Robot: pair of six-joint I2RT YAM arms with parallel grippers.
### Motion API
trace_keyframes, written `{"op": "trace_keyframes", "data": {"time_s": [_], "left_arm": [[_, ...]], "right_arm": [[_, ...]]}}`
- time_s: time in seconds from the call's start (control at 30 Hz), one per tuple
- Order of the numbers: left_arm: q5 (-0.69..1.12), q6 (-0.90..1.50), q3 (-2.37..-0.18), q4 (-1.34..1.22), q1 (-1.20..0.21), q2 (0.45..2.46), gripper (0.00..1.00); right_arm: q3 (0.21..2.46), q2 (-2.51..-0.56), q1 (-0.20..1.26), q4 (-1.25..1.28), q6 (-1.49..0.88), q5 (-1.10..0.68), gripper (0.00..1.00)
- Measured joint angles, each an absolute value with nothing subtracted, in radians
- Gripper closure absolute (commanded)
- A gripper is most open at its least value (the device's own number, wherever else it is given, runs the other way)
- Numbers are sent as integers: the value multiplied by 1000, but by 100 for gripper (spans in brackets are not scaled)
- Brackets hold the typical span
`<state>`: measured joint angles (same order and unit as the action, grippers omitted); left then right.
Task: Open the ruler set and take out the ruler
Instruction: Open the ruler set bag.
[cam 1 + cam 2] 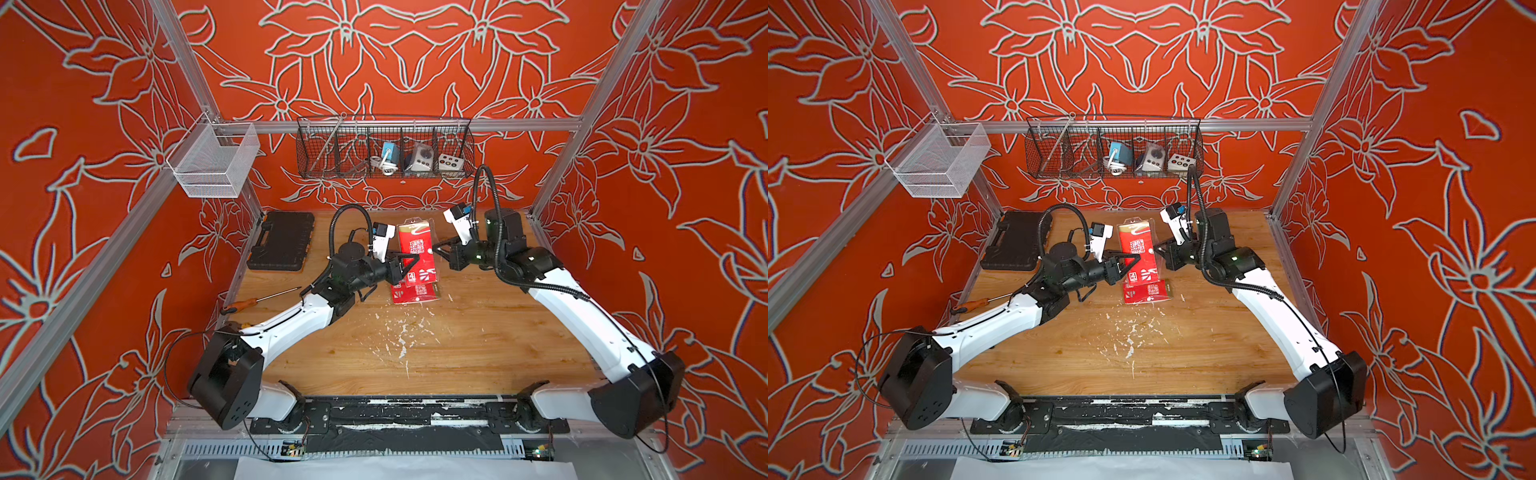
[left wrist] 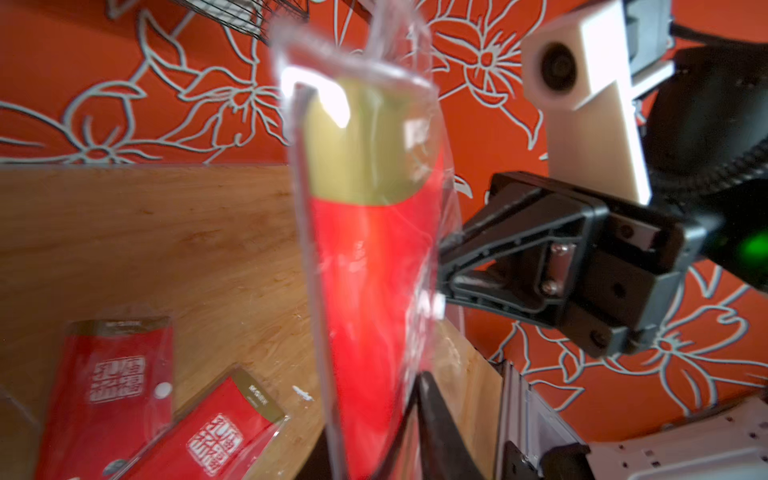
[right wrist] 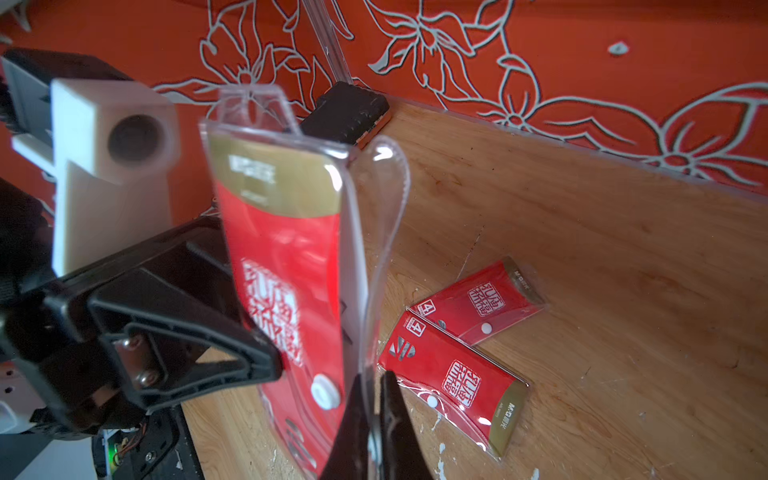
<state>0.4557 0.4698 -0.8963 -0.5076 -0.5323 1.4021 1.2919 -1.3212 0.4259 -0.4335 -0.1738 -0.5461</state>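
- On the back rail at 12 o'clock a black wire basket (image 1: 316, 163) is hung. In its three compartments toward 3 o'clock a blue item (image 1: 388, 151) with a white cable, a grey device (image 1: 417, 158) and a white box (image 1: 451, 161) with dark holes are held, one each.
- At 10 o'clock a white mesh basket (image 1: 208, 174) is hung on the side rail.
- On the table (image 1: 478, 340) at 10 o'clock a shut black tool case (image 1: 282, 241) is laid.
- Near 12 o'clock the ruler set (image 1: 415, 241), a clear case with a red card inside, is held upright above the table. Its clear flap (image 3: 386, 232) is bowed away from the case.
- Just toward 6 o'clock, two spare packs (image 3: 453, 386) are laid flat, touching.
- The flap is pinched by the right gripper (image 3: 371, 386). The left gripper (image 1: 413, 266) is set with a jaw on either side of the case; whether it grips cannot be told.
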Motion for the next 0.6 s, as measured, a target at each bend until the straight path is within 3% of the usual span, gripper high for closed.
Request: {"op": "trace_keyframes", "data": {"time_s": [0.13, 0.33, 0.4, 0.6], "left_arm": [[421, 465, -903, -503, -510, 1419, 44], [384, 460, -903, -482, -502, 1421, 42], [378, 457, -903, -471, -502, 1420, 43], [378, 452, -904, -446, -503, 1394, 65]], "right_arm": [[1291, -1313, 394, -464, -195, -562, 100], [1279, -1314, 385, -495, -227, -587, 100], [1274, -1317, 385, -493, -244, -604, 100], [1211, -1336, 385, -434, -301, -638, 100]]}}
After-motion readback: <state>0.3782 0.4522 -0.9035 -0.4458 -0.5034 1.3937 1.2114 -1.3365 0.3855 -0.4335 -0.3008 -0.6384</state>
